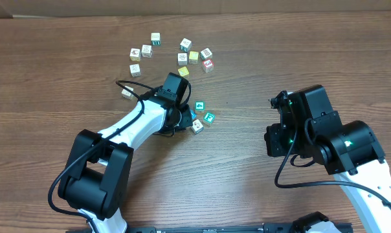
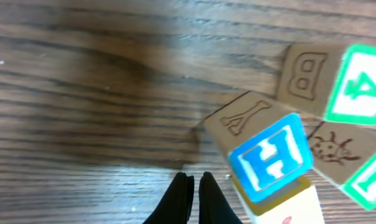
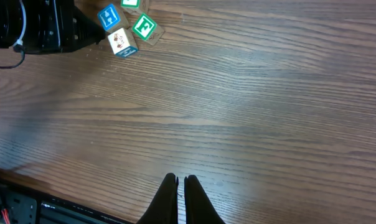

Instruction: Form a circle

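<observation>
Nearest the robot's base, the right hand (image 3: pixel 180 198) is seen with its two fingers pressed together and nothing held between them. It is poised over bare wood of the counter (image 3: pixel 269 112), well apart from every block. The right arm (image 1: pixel 325 136) is set at the right side of the counter.

The left arm (image 1: pixel 137 126) is stretched from the near left corner diagonally toward the middle. The left hand (image 2: pixel 195 196) is likewise closed, finger against finger, with nothing gripped. Its tips are held low over the wood, just beside the ring of blocks (image 1: pixel 209 118); whether a block is touched cannot be told.

The ring is found near the middle of the counter, just to the right of the left wrist. It is made of four small blocks packed close together. Closest to the fingers, a block with a blue-framed H (image 2: pixel 272 157) is tilted, with a whitish block (image 2: pixel 281 208) right below it in the wrist view. Beyond these, a block with a green-framed 4 (image 2: pixel 362 84) and a second green-framed block (image 2: pixel 371 180), cut off by the picture's edge, are set side by side.

Farther off, toward the far edge, loose blocks (image 1: pixel 194 56) in white, yellow and red are scattered in two bunches, and one lone pale block (image 1: pixel 127 92) is left beside the left arm.
</observation>
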Robot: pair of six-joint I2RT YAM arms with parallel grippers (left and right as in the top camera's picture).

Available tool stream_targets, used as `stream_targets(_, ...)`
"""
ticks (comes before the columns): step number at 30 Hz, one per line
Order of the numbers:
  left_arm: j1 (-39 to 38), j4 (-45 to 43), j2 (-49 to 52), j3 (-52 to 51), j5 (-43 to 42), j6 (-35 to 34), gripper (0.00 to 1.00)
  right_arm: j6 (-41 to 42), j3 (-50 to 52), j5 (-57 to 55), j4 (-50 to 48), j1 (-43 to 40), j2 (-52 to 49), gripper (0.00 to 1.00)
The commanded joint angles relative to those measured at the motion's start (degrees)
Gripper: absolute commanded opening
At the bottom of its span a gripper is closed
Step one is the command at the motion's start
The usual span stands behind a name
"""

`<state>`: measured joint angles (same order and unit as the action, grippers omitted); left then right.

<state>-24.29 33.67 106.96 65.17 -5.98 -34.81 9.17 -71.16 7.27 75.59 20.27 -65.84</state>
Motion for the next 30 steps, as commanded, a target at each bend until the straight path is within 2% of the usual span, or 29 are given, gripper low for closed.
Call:
stream_targets(1,-0.15,0.13,0.61,-0.31,1.77,1.46,0.04,-0.26,-1.36,0.28,-0.24,-0.26,1.07,0.04)
stream_targets(20,-0.07,-6.51,0.61,-0.31,4.94,3.56,0.04,-0.26,-1.36,0.28,-0.04,-0.26,1.07,0.04)
stream_targets(30,-0.07,-6.75,0.61,-0.31,6.40,4.17,0.04,-0.26,-1.36,0.28,-0.04,-0.26,1.07,0.04)
